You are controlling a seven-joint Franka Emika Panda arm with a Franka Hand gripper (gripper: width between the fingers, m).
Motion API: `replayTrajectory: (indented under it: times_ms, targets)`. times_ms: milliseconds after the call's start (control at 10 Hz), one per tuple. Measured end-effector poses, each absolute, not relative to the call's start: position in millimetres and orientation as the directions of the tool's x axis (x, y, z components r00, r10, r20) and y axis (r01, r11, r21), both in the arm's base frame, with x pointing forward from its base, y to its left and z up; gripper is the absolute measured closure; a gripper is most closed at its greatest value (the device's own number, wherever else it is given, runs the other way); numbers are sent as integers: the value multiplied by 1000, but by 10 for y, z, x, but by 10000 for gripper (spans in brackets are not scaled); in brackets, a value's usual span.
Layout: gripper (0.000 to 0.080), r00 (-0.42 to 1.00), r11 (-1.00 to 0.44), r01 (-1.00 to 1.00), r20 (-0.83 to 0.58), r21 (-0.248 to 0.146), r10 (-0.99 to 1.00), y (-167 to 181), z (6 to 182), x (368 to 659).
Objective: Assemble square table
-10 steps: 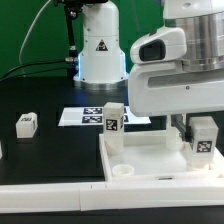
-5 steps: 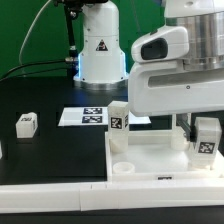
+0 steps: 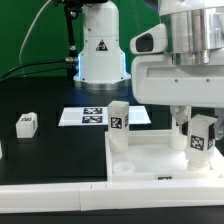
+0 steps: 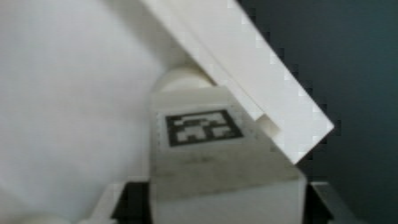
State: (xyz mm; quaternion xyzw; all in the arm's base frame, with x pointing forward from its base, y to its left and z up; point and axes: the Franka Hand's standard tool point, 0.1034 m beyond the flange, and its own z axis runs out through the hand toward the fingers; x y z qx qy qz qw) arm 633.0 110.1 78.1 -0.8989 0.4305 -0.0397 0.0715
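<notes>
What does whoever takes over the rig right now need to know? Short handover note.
Gripper: looks shut on the held leg, which is upright at the plate's corner on the exterior view's right. I cannot tell if it is seated.
Standing legs: upright at the plate's far corners on the exterior view's left and right.
Loose leg: on the table, well off the plate toward the exterior view's left.
Done: two legs stand on the plate.
Left: finish the held leg, then fit the loose leg.

Corner legs (image 3: 118, 120) on plate (image 3: 150, 156); loose leg (image 3: 27, 124) at exterior view's left
</notes>
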Motion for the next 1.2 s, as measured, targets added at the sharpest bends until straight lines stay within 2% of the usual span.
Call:
replayTrajectory:
  times_ms: [200,600,900,1000,1100,1200]
  targets:
    - [493,377,-356,-915,-84,-190,-923,1109,747,6358]
    - [506,190,-163,-971,-146,-175,-971,1065,707,6330]
    - [509,231,-205,-962,-138,-180,-963,1073,707,6329]
    - [287,404,-379,-903,-96,-202,-910,1037,717,6346]
    - [287,602,-582,-784,-39,-217,-797,1017,758,6365]
    - [173,725,-709,-673,4,-211,-689,1086,804,6347]
